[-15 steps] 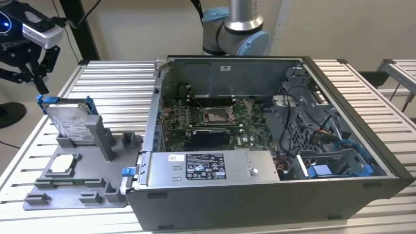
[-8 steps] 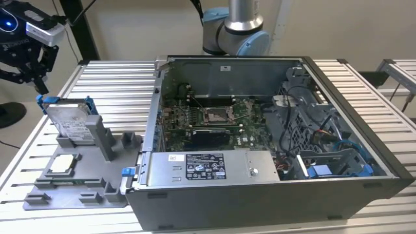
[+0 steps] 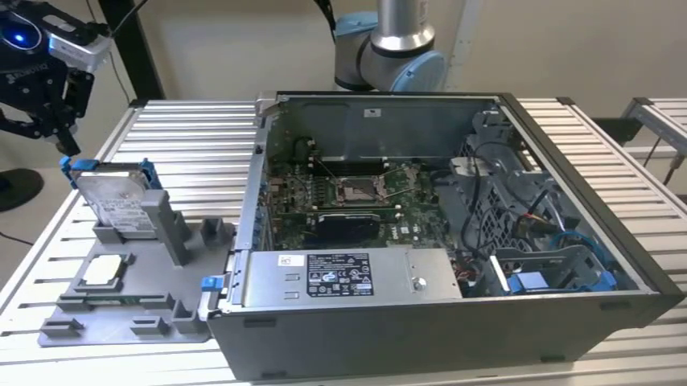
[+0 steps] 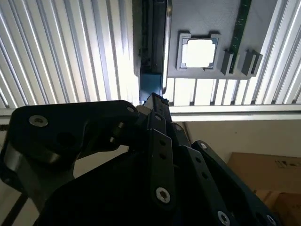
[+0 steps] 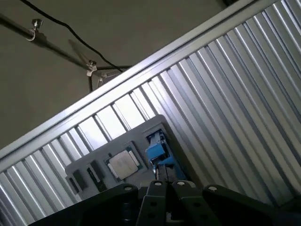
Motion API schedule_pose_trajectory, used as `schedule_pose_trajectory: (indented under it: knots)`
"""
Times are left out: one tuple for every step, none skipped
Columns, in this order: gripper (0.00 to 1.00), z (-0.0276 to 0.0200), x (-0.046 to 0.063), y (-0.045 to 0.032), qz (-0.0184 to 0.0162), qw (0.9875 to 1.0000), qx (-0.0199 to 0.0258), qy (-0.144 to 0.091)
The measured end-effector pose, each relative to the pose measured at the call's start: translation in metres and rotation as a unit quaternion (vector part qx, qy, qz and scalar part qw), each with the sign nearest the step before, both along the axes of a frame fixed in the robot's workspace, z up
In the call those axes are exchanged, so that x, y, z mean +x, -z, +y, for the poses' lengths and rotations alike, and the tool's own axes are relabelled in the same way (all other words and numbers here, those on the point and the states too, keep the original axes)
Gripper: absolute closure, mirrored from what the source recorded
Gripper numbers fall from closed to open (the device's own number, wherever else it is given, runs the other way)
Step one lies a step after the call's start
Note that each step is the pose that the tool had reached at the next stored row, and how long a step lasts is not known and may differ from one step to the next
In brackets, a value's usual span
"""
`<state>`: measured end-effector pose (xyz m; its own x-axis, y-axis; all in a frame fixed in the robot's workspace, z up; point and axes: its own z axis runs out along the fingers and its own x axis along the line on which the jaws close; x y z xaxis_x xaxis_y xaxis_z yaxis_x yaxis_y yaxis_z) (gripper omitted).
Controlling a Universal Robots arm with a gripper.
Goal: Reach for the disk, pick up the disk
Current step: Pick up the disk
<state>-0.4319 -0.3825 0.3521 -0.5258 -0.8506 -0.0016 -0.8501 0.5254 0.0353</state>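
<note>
The black robot hand [image 3: 67, 145] is hovering at the top corner of the upright flat silver-metal disk with blue plastic rails [image 3: 111, 195]. The disk is standing in a grey plastic fixture [image 3: 121, 312] on the slatted metal bench [image 3: 193, 133]. The hand is closed. Coming down off-centre is likely risking a knock on the rail, tipping the disk.

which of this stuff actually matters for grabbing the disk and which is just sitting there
For the job:
disk, upright in the grey tray
gripper, close above the disk's blue-railed end

Just lying about:
square chip on the same tray
open computer case
slatted table
</note>
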Motion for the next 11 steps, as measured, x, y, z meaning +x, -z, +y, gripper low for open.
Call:
schedule_pose_trajectory:
  knots:
    - [1.00,0.0000,0.0000,-0.0001,-0.0016,1.0000,0.0000,-0.008]
    - [1.00,0.0000,0.0000,0.0000,-0.0043,0.9999,0.0000,-0.016]
    - [1.00,0.0000,-0.0001,0.0000,-0.0079,0.9997,-0.0001,-0.023]
    - [1.00,0.0000,0.0000,0.0000,-0.0118,0.9995,-0.0001,-0.031]
    - [1.00,0.0000,0.0000,0.0000,-0.0157,0.9991,-0.0001,-0.038]
    - [1.00,0.0000,0.0000,0.0002,-0.0189,0.9987,-0.0001,-0.046]
    - [1.00,-0.0001,0.0001,0.0004,-0.0209,0.9983,-0.0001,-0.054]
    - [1.00,0.0000,0.0001,0.0006,-0.0217,0.9978,0.0001,-0.062]
    - [1.00,0.0000,0.0001,0.0007,-0.0218,0.9974,0.0001,-0.069]
    - [1.00,0.0000,0.0001,0.0009,-0.0218,0.9970,-0.0002,-0.074]
    - [1.00,0.0000,0.0000,0.0010,-0.0219,0.9969,-0.0003,-0.076]
